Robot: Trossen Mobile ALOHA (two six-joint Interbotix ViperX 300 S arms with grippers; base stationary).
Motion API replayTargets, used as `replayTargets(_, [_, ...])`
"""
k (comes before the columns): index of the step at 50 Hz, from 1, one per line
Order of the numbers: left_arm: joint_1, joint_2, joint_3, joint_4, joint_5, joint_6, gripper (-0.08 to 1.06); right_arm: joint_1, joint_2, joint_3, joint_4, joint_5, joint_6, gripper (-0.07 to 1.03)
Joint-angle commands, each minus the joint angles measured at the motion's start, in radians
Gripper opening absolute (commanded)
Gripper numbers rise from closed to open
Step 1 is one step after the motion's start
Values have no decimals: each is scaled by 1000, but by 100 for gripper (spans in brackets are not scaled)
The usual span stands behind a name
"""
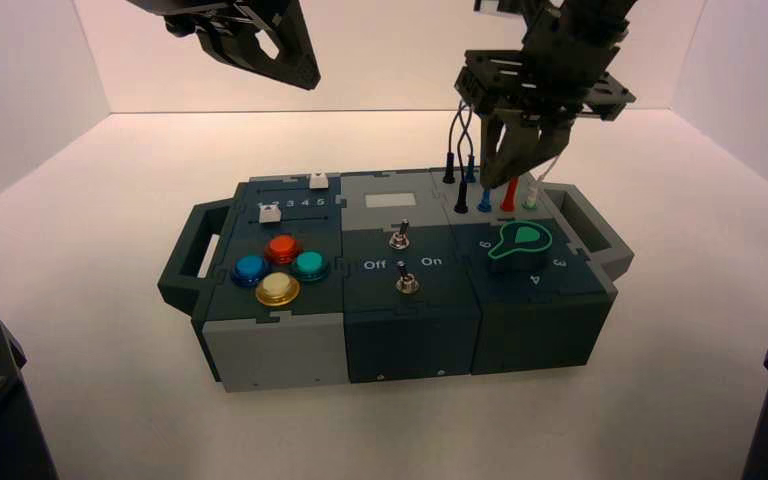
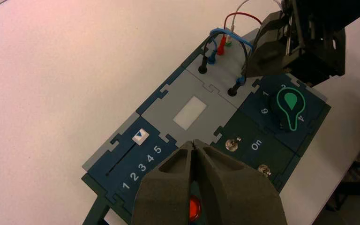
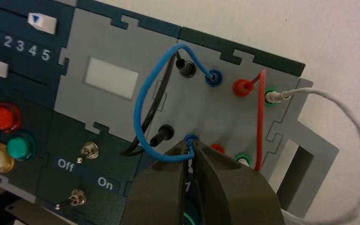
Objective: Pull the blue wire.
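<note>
Pale tabletop (image 1: 140,400) spreads around a dark box (image 1: 410,350), whose far right part is a light grey panel (image 3: 229,110) of plugged wires. Your right gripper (image 3: 192,146) is over that panel, its fingertips closed on the nearer end of the blue wire (image 3: 140,105), right at the near blue plug (image 3: 191,138). That plug looks seated in its socket, its long axis standing up out of the panel, in line with the gap between your fingertips. From there the wire arches in a loose loop towards the box's far edge, down to the far blue plug (image 3: 213,78), also plugged in. Just left of your grip stands the near black plug (image 3: 162,135); just right, the near red plug (image 3: 218,148) (close neighbours, so a sideways tug could catch either). Your right arm is much the nearer one; the left gripper (image 2: 193,143) waits above the box's left part, fingers together, holding nothing. Judging by how the plug stands, your next move is a straight lift, up and away from the panel.
</note>
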Motion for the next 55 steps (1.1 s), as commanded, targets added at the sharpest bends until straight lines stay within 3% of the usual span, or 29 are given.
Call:
replayTargets(1, [-3, -9, -35, 0, -8, 2, -3, -5, -75, -26, -6, 2, 3, -2])
replayTargets(13, [-3, -9, -35, 2, -12, 3, -3, -5, -103, -28, -14, 25, 6, -2])
replayTargets(32, [-3, -9, -32, 5, -18, 9, -3, -3, -129, -40, -86, 26, 8, -2])
replayTargets(39, [-3, -11, -29, 12, -23, 18, -3, -5, -175, -32, -124, 71, 8, -2])
replayTargets(47, [-3, -11, -35, 12, -34, 25, -3, -5, -255, -17, -126, 178, 9, -2])
replayTargets(52, [-3, -11, -37, 14, -38, 26, -3, -3, -290, -21, -124, 241, 11, 11])
replayTargets(55, [-3, -11, -37, 14, -38, 28, -3, -5, -313, -21, -124, 276, 12, 28])
